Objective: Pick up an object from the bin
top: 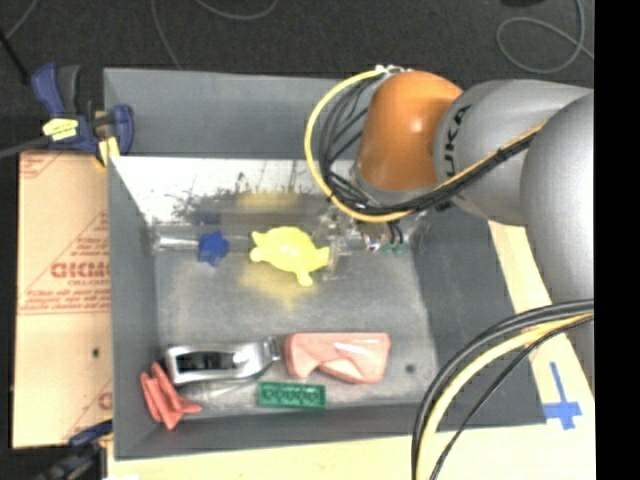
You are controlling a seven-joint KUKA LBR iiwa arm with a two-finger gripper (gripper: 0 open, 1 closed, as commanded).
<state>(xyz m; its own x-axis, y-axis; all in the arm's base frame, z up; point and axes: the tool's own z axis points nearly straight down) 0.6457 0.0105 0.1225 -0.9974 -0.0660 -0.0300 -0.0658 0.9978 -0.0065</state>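
**A:** where's the arm sitting rn?
**B:** it's reaching in from the right, bending down at its end. The orange cover there is facing up at the camera, with yellow and black cables looping round it.
**A:** and the gripper?
**B:** it's poking out under the cover's left side, pointing down.

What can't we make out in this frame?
- Tool: camera view, mostly under the orange wrist cover and cables; contact with the yellow toy unclear.
- Bin back-right corner: camera view, hidden by the arm.
- Clear item beside the blue piece: camera view, too faint to identify.
- Green block: camera view, surface detail too small.
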